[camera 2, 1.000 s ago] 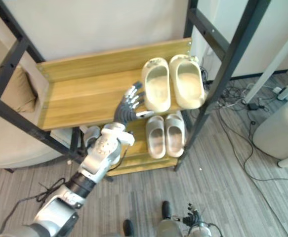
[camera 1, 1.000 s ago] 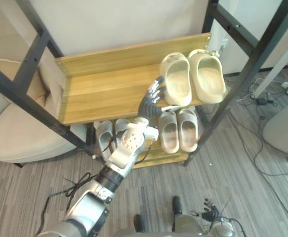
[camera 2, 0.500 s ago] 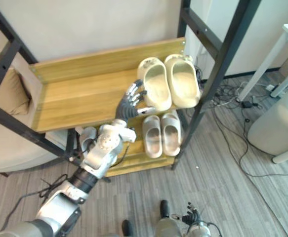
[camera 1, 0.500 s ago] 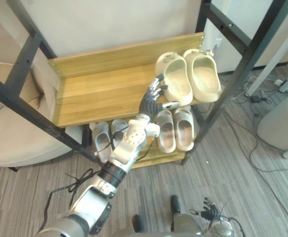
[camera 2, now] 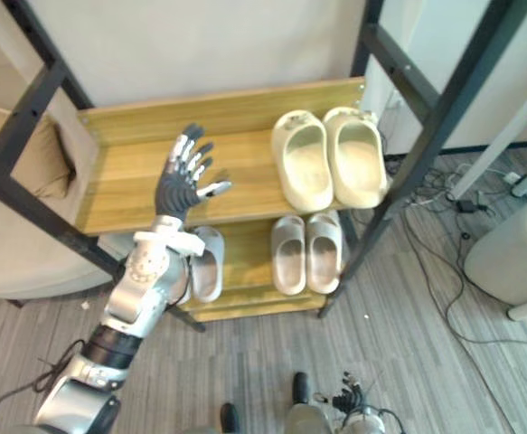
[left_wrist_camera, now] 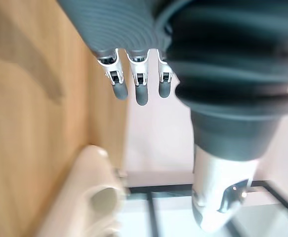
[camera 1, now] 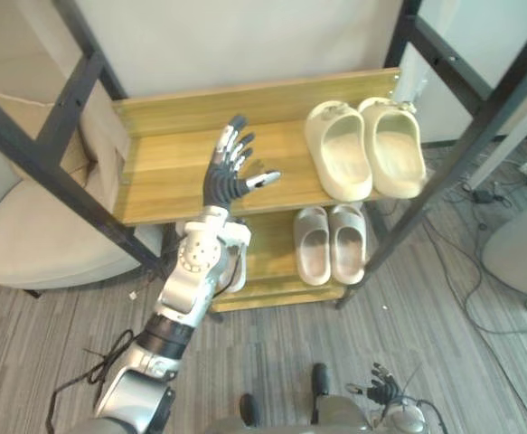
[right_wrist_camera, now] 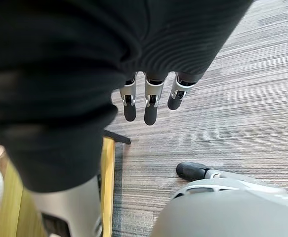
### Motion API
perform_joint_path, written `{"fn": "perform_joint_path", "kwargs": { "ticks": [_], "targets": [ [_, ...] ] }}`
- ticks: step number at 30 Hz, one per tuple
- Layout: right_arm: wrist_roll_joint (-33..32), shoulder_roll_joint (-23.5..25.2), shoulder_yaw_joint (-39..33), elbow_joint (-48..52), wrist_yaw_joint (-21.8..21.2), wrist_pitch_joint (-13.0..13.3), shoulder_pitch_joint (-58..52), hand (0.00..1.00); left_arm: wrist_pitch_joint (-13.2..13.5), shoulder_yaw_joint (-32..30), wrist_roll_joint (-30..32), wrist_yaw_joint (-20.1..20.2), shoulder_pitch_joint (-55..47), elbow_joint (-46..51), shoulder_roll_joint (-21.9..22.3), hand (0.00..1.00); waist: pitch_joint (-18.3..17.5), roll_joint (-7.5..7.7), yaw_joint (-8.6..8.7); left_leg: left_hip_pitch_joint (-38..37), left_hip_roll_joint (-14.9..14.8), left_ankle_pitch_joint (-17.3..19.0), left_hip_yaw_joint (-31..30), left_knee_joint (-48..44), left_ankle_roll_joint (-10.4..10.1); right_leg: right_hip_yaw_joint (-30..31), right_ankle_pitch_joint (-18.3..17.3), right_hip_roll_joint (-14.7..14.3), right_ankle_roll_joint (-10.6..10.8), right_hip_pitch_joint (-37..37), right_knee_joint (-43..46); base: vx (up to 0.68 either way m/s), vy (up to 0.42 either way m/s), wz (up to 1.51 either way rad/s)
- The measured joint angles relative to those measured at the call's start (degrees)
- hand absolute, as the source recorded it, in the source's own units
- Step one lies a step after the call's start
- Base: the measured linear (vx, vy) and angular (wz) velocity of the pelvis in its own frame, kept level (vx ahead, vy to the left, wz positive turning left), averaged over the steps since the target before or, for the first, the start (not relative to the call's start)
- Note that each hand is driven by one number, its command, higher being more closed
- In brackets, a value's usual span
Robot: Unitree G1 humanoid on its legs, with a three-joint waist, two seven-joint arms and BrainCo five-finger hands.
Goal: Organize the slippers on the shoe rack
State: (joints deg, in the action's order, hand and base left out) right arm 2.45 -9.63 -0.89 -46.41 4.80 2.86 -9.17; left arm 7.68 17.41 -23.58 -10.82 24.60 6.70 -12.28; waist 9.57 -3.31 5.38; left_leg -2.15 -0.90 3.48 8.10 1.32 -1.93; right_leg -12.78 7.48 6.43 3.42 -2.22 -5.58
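A pair of cream slippers [camera 1: 340,161] lies side by side at the right end of the wooden upper shelf [camera 1: 168,185]. A grey pair [camera 1: 328,242] sits below them on the lower shelf. One more grey slipper [camera 2: 207,262] shows at the lower shelf's left, partly behind my arm. My left hand [camera 1: 230,174] is raised over the middle of the upper shelf, open with fingers spread, well left of the cream pair and holding nothing. In the left wrist view its straight fingers [left_wrist_camera: 136,85] hang over the wood, with a cream slipper [left_wrist_camera: 87,195] beyond. My right hand [camera 1: 385,394] hangs low, open.
Black metal posts [camera 1: 462,149] frame the rack on both sides. A beige cushioned chair [camera 1: 28,244] stands at the left. Cables [camera 1: 484,194] trail over the grey carpet at the right, near a white rounded object [camera 1: 521,244].
My left hand has drawn back from the edge of the left cream slipper and moved left to the middle of the upper shelf. The camera has shifted too.
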Motion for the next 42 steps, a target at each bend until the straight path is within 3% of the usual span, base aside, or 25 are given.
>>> {"fn": "perform_joint_path", "kwargs": {
  "ticks": [7,15,19,22,28,32,38,42],
  "targets": [
    [0.07,-0.62,0.24,-1.94,-0.23,-0.03,0.25,0.00,0.83,5.01,-7.00,5.61,-9.99,9.15,0.12,0.00,-1.53,-0.17,-1.05,0.06,0.30,-0.01,-0.73,-0.51,0.07,-0.75,-0.03,0.18,0.04,0.38,0.14,-0.01,-0.001,0.03],
    [2.04,-1.46,1.67,-2.24,-1.01,-0.02,0.15,0.00,0.20,4.91,-9.32,11.34,-28.69,9.47,-0.67,0.00,-3.17,0.04,-2.52,0.02,0.27,0.14,-1.19,-0.51,-0.17,-1.50,-0.52,0.15,-0.22,0.68,0.00,-0.02,-0.006,0.04],
    [2.14,-1.42,1.62,-4.47,-1.45,-0.02,0.02,0.00,-1.41,3.62,-8.95,13.73,-36.73,1.99,-0.35,0.00,-4.62,0.36,-2.88,-0.07,0.17,0.24,-2.59,-0.53,-0.36,-2.49,-1.17,0.06,-0.06,1.52,0.00,0.02,-0.008,0.18],
    [2.20,-1.26,1.57,-4.58,-1.47,-0.02,-0.45,0.00,-2.00,1.41,-6.57,14.88,-38.88,-6.55,0.10,0.00,-4.94,0.85,-4.33,-0.94,-0.05,0.34,-2.94,-0.48,-0.47,-2.88,-1.55,-0.15,-0.02,2.42,0.00,0.03,-0.008,0.05],
    [2.23,0.37,0.85,-4.61,-1.43,0.01,-0.21,0.00,-2.04,-5.93,4.28,14.21,-38.70,-24.96,3.26,0.00,-5.95,2.40,-4.81,-1.49,-0.32,0.29,-4.18,-0.46,-0.39,-4.52,-1.96,-0.38,-0.15,3.62,0.00,0.03,-0.007,0.10],
    [2.22,1.80,0.05,-5.12,-1.32,0.02,0.84,0.00,-2.17,-11.97,16.77,9.31,-37.07,-40.18,4.64,0.00,-6.40,3.45,-5.10,-2.15,-0.30,0.34,-4.33,-0.36,-0.43,-4.82,-2.30,-0.37,-0.08,4.36,0.00,0.02,0.005,0.03],
    [2.26,3.51,-0.86,-6.76,-0.18,0.05,2.43,0.00,-3.41,-16.32,23.50,4.53,-36.51,-49.30,5.27,0.00,-6.11,4.21,-5.47,-3.21,-0.30,0.36,-4.39,-0.32,-0.45,-4.87,-2.43,-0.35,-0.02,5.44,-0.01,0.00,0.000,0.00],
    [2.61,4.37,-0.86,-6.77,0.30,0.05,2.91,0.00,-3.43,-16.44,23.56,3.39,-36.57,-51.16,5.73,0.00,-5.70,4.63,-5.75,-3.07,-0.30,0.41,-4.22,-0.16,-0.50,-4.63,-2.81,-0.33,0.27,5.24,-0.01,-0.04,0.001,-0.02]
  ]
}}
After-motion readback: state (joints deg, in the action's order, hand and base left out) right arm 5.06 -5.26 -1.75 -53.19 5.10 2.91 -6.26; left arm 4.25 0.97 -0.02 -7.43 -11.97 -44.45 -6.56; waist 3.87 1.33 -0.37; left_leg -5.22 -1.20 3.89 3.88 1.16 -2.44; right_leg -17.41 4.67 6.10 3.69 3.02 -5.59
